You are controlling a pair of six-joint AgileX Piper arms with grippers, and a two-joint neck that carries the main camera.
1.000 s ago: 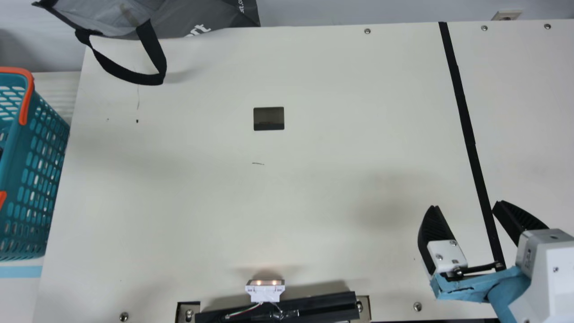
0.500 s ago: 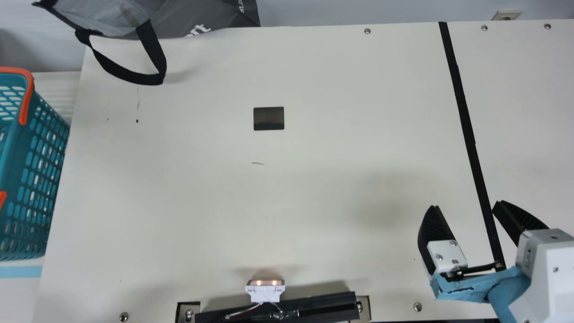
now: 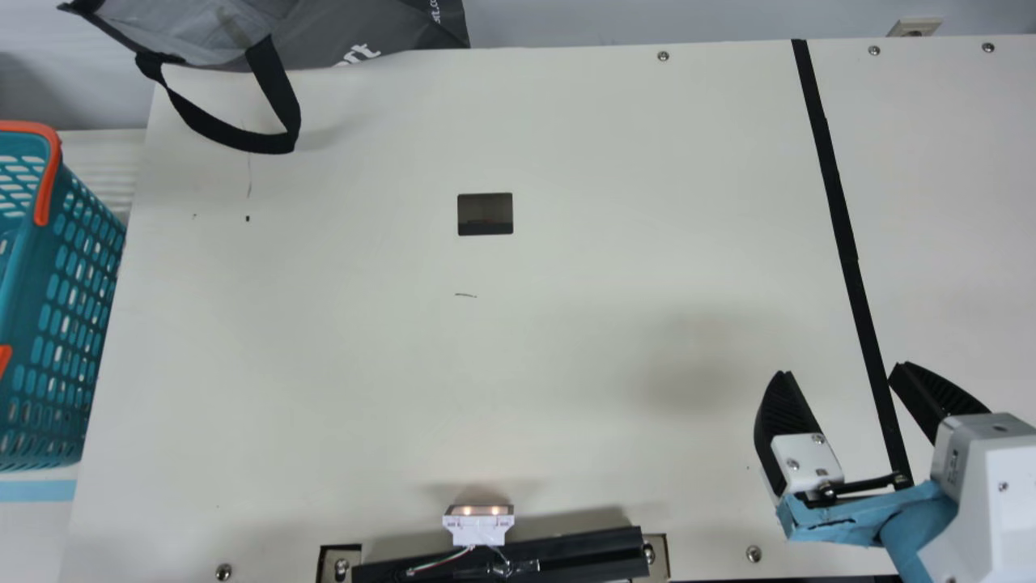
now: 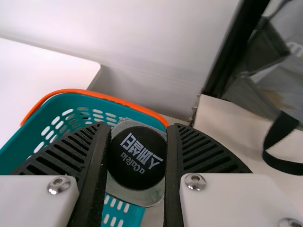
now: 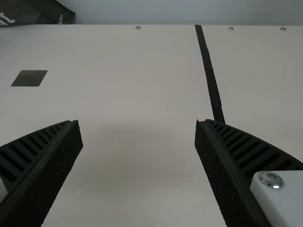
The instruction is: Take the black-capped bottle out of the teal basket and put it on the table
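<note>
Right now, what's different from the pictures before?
A dark bit by the teal basket slipped off the main view's left edge; I can't tell what it was. My left gripper has its jaws on the black-capped bottle, since when I can't tell. The basket, right gripper and grey bag stayed put.

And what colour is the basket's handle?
Orange! The handle shows best in the left wrist view.

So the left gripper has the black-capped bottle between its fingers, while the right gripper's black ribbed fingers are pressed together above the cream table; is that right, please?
Not quite: the right wrist view shows the right gripper open, its fingers wide apart above the cream table. The left gripper does have the black-capped bottle between its fingers.
</note>
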